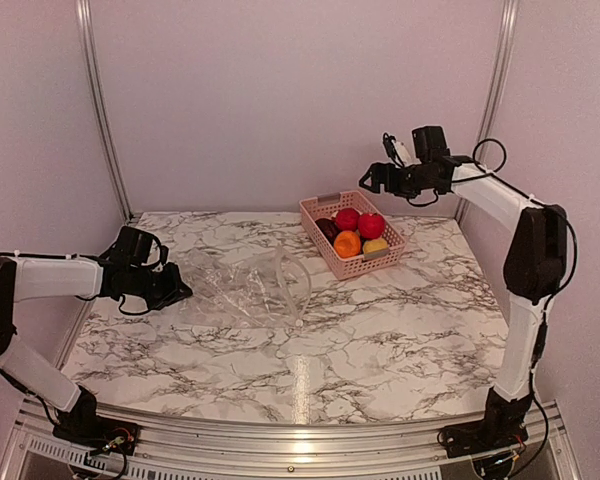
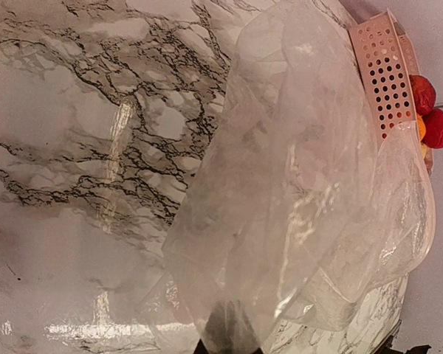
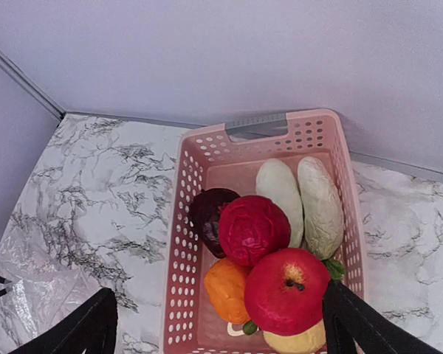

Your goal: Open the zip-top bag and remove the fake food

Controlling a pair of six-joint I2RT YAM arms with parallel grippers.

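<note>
The clear, crinkly zip-top bag (image 1: 252, 290) lies on the marble table left of centre and looks empty. It covers the middle and right of the left wrist view (image 2: 295, 184). My left gripper (image 1: 183, 292) is at the bag's left edge. Its dark fingers (image 2: 232, 335) show through the plastic, pinched together on the bag. The fake food (image 1: 358, 232) sits in the pink basket (image 1: 325, 207): a red apple (image 3: 286, 291), a red ball, a dark red piece, an orange, a yellow piece and two pale leafy pieces (image 3: 321, 203). My right gripper (image 3: 218, 332) hovers open and empty above the basket.
The basket stands at the back right of the table, its near corner close to the bag (image 2: 384, 74). A corner of the bag shows in the right wrist view (image 3: 29, 287). Walls and metal posts (image 1: 105, 110) close the back and sides.
</note>
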